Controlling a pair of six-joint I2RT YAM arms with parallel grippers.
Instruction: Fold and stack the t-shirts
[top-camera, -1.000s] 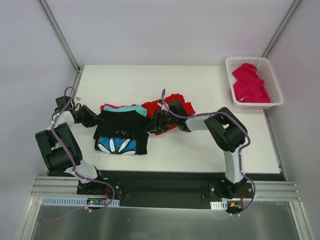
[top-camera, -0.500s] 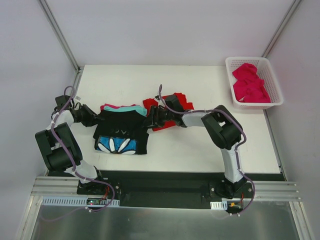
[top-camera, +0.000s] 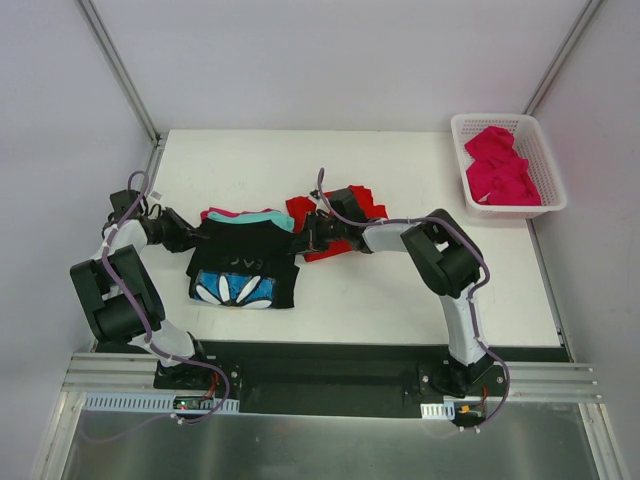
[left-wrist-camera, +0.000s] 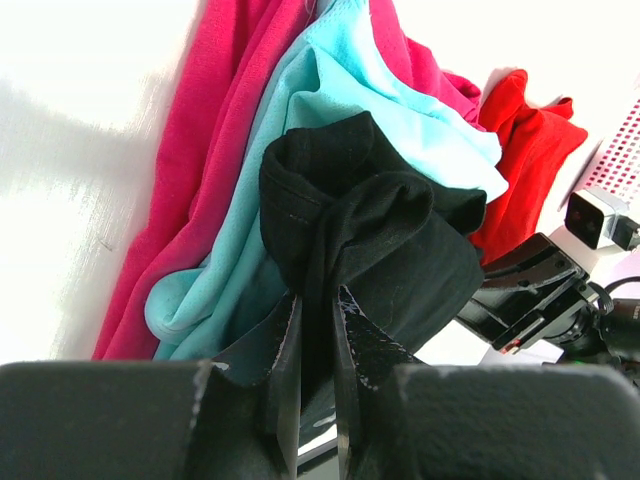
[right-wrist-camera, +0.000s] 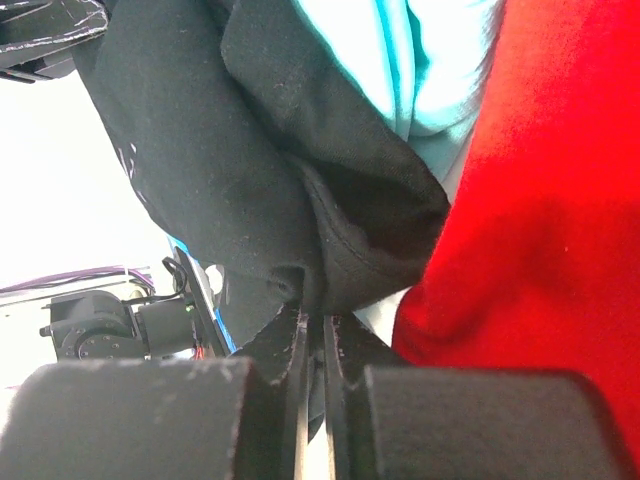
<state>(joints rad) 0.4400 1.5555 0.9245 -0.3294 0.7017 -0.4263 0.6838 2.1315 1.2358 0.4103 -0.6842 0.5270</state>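
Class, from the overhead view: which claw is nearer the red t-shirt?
Right. The right claw sits at the left edge of the red t-shirt, pinching the black t-shirt. The left claw pinches that shirt's opposite side, well away from the red one.

A white worktop (top-camera: 400, 300) fills the middle under even, soft light. Pale grey walls (top-camera: 330, 60) close it in at 9, 12 and 3 o'clock. Metal posts (top-camera: 120, 70) rise at 11 and 1 o'clock. A brushed metal sheet (top-camera: 320, 450) lies at 6 o'clock.
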